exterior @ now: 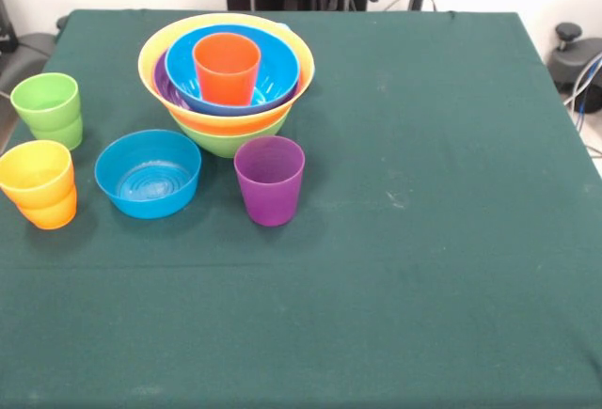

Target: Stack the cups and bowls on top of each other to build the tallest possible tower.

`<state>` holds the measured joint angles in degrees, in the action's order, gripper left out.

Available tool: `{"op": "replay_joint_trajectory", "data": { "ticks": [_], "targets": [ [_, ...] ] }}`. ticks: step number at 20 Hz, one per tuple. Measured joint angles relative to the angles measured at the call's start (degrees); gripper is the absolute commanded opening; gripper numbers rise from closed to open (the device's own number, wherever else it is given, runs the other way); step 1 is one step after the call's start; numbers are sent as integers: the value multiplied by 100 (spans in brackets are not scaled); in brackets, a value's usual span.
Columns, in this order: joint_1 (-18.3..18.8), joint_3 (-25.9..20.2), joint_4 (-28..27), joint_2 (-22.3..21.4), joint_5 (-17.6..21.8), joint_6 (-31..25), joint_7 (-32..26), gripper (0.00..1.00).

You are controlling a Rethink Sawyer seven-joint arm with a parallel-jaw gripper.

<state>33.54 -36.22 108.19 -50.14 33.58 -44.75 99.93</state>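
Observation:
The tower (pixel 226 80) stands at the back left of the green table: a lime green bowl (pixel 226 139) at the base, then the yellow bowl (pixel 155 56), a purple bowl showing as a sliver (pixel 162 87), a blue bowl (pixel 273 75) and an orange cup (pixel 226 68) upright inside. A purple cup (pixel 269 180) stands in front of the tower. A smaller flat-bottomed blue bowl (pixel 148 172) sits to its left. A green cup (pixel 47 108) and a yellow cup (pixel 38 181) stand at the left edge, each seeming nested in another. The gripper does not show.
The table's green cloth (pixel 423 240) spreads out right of and in front of the cups. Dark equipment and cables (pixel 578 61) sit beyond the table's right edge.

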Motion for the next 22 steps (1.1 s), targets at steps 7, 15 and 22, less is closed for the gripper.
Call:
{"op": "replay_joint_trajectory", "data": {
  "ticks": [7, 15, 22],
  "targets": [
    [-200, 195, -340, 419, 1, 80, 0, 100],
    [-470, 409, -848, 930, 0, 80, 0, 100],
    [-587, 478, -1101, 1177, -20, 80, 0, 100]
  ]
}}
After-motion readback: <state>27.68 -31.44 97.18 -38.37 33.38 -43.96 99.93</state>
